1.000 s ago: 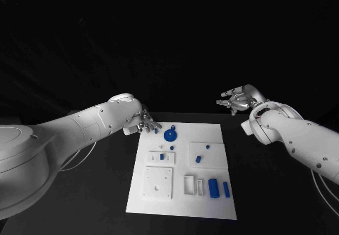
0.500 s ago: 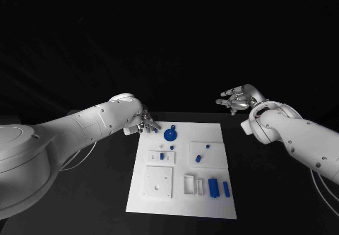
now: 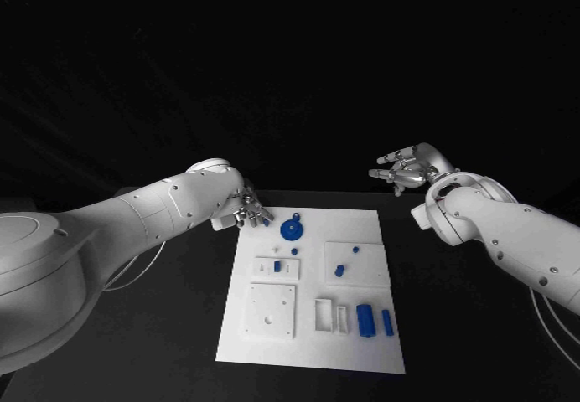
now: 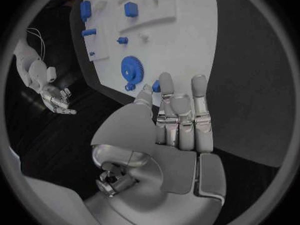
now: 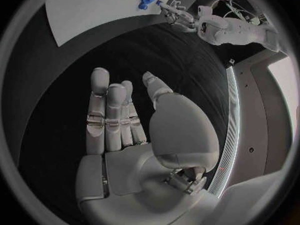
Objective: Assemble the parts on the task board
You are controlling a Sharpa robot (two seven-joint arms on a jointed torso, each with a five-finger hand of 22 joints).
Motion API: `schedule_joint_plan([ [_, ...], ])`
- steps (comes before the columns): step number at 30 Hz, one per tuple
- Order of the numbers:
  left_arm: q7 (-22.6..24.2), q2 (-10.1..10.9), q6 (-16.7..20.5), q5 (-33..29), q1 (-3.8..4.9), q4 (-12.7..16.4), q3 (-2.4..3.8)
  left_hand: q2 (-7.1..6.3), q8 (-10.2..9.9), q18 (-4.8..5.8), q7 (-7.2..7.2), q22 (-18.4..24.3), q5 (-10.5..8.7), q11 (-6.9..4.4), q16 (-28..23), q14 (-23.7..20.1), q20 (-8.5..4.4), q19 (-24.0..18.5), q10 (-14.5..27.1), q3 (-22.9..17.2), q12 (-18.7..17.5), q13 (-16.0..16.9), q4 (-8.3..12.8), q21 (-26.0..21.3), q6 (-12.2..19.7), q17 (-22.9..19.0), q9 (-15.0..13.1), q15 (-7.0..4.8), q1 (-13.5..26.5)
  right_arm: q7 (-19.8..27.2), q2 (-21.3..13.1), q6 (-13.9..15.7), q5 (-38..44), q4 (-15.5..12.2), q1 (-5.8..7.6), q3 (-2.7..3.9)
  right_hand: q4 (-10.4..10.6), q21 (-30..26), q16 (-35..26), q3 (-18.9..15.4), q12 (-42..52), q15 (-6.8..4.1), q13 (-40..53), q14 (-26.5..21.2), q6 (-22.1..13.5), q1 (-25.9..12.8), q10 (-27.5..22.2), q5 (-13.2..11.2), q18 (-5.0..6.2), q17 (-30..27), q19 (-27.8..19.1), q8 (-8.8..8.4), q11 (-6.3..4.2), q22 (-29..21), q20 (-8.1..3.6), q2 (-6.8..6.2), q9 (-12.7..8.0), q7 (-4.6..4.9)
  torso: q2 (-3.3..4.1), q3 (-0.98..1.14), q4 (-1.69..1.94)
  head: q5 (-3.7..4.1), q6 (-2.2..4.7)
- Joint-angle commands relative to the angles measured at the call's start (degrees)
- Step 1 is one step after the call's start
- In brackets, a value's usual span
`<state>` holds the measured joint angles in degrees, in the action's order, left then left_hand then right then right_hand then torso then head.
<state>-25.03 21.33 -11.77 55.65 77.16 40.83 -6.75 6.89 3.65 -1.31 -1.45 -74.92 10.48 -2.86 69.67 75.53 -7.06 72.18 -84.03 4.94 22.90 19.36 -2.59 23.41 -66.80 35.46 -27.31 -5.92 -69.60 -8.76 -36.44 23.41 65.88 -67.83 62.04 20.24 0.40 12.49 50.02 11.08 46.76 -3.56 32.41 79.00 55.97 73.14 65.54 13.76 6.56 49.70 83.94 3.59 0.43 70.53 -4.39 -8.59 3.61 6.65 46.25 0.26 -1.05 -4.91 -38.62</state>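
Note:
The white task board [image 3: 363, 226] lies mid-table with several blue parts on it. A blue gear [image 3: 292, 229] sits near its far left corner, also seen as the gear [image 4: 131, 68] in the left wrist view. My left hand [image 3: 251, 211] hangs over that corner, fingers [image 4: 199, 92] bent towards the thumb, nearly closed. A small blue part [image 4: 156, 87] shows between its thumb tip and the neighbouring finger; I cannot tell whether it is pinched or lies on the board. My right hand [image 3: 402, 173] is raised beyond the board's far right corner, fingers [image 5: 100, 102] partly bent towards the thumb, holding nothing.
Nearer on the board are raised white blocks [image 3: 271, 311] and a row of blue bars [image 3: 365, 322] at the near right. Black table [image 3: 181, 335] flanks the board on both sides. The left hand [image 5: 175, 12] and board corner [image 5: 94, 7] show in the right wrist view.

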Motion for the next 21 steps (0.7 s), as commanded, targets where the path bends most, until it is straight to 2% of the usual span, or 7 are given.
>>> schedule_joint_plan([
  [1,0.2,-0.2,-1.0,-0.9,-0.05,0.0,0.02,0.38,0.3,0.23,0.17,-1.1,0.55,0.21,0.3,-0.1,-0.19,-0.3,-2.0,-0.2,0.0,0.0,0.7,0.4,-0.5,0.2,-0.5,-0.32,-1.4,0.5,0.1,-0.6,0.1,0.0,-0.02,0.03,0.1,0.4,-0.3,0.0,0.1,-0.11,-0.1,-0.2,-0.3,-0.5,-0.2,0.2,0.2,-0.1,2.1,0.01,-0.12,-0.1,-0.36,-0.14,0.1,0.14,0.02,0.0,-0.07,-0.08,-0.12],
  [4,0.5,-0.1,-1.8,-1.7,-0.06,0.0,0.02,0.93,0.6,0.34,0.55,-1.1,3.11,0.13,0.2,-0.4,-0.25,-0.5,-1.8,-0.8,-0.2,-0.1,1.9,0.4,-0.8,0.1,-2.2,-0.39,-3.3,0.5,0.1,-0.7,0.1,0.0,-0.02,0.03,0.1,0.4,-0.2,0.0,0.1,-0.11,0.0,-0.2,-0.3,-0.5,-0.2,0.2,0.2,-0.1,2.0,0.01,-0.12,-0.1,-0.37,-0.1,0.1,0.14,0.02,0.0,-0.07,-0.07,-0.13],
  [10,0.9,0.1,-2.3,-3.0,-0.07,0.1,0.04,1.96,1.1,0.31,0.88,-1.2,6.9,-0.04,0.4,-0.4,-0.21,-0.8,-2.1,-2.5,-0.4,-0.4,4.4,0.7,-0.8,0.5,-10.0,-0.39,-6.2,0.5,0.1,-0.6,0.1,0.1,-0.02,0.03,0.1,0.4,-0.2,0.0,0.1,-0.11,0.0,-0.2,-0.3,-0.5,-0.2,0.2,0.2,-0.1,2.0,0.01,-0.12,-0.1,-0.37,-0.1,0.1,0.14,0.03,-0.02,0.01,-0.06,-0.23],
  [17,1.0,0.7,-0.7,-3.5,-0.07,0.7,0.06,1.88,0.5,0.09,1.06,-1.2,8.3,-0.08,0.6,0.0,-0.21,-0.8,-2.2,-5.5,0.0,-0.5,6.5,1.3,-0.6,1.1,-18.7,-0.45,-5.5,0.6,0.1,-0.6,0.1,0.1,-0.02,0.03,0.1,0.4,-0.2,0.0,0.1,-0.11,0.0,-0.2,-0.3,-0.5,-0.2,0.2,0.2,-0.1,2.0,0.01,-0.12,-0.1,-0.37,-0.1,0.1,0.14,-0.01,0.01,-0.01,-0.13,-0.32],
  [18,1.0,0.8,-0.3,-3.5,-0.07,0.9,0.06,1.85,0.4,0.07,1.05,-1.1,6.89,-0.15,0.7,0.1,-0.25,-0.8,-2.2,-6.8,0.0,-0.5,6.7,1.3,-0.6,1.2,-19.4,-0.48,-5.5,0.6,0.1,-0.6,0.1,0.1,-0.02,0.03,0.1,0.4,-0.2,0.0,0.1,-0.11,0.0,-0.2,-0.3,-0.5,-0.2,0.2,0.2,-0.1,2.0,0.01,-0.12,-0.1,-0.37,-0.1,0.1,0.14,0.0,0.04,0.04,-0.19,-0.29],
  [19,1.0,1.0,0.2,-3.5,-0.07,1.2,0.06,-0.35,0.1,0.07,1.11,-1.2,2.68,0.07,0.7,0.4,-0.2,-0.7,-2.1,-15.1,0.0,-0.6,7.1,1.6,-0.4,1.3,-19.9,-0.24,-3.9,0.6,0.1,-0.6,0.1,0.1,-0.02,0.03,0.1,0.4,-0.2,0.0,0.1,-0.11,0.0,-0.2,-0.3,-0.5,-0.2,0.2,0.2,-0.1,2.0,0.01,-0.12,-0.1,-0.37,-0.1,0.1,0.14,-0.02,0.04,0.06,-0.22,-0.26],
  [21,1.0,1.4,1.0,-3.6,-0.06,1.8,0.07,-2.11,0.4,-0.06,1.08,-1.1,2.67,-0.2,0.7,0.4,-0.27,-0.8,-2.3,-17.9,0.4,-0.5,6.4,1.7,-0.8,1.5,-20.8,-0.48,-2.7,0.6,0.1,-0.6,0.1,0.2,-0.02,0.03,0.1,0.4,-0.2,0.0,0.1,-0.11,0.0,-0.2,-0.3,-0.5,-0.2,0.2,0.2,-0.1,2.0,0.01,-0.12,-0.1,-0.37,-0.1,0.1,0.14,-0.09,0.02,0.12,-0.25,-0.29],
])
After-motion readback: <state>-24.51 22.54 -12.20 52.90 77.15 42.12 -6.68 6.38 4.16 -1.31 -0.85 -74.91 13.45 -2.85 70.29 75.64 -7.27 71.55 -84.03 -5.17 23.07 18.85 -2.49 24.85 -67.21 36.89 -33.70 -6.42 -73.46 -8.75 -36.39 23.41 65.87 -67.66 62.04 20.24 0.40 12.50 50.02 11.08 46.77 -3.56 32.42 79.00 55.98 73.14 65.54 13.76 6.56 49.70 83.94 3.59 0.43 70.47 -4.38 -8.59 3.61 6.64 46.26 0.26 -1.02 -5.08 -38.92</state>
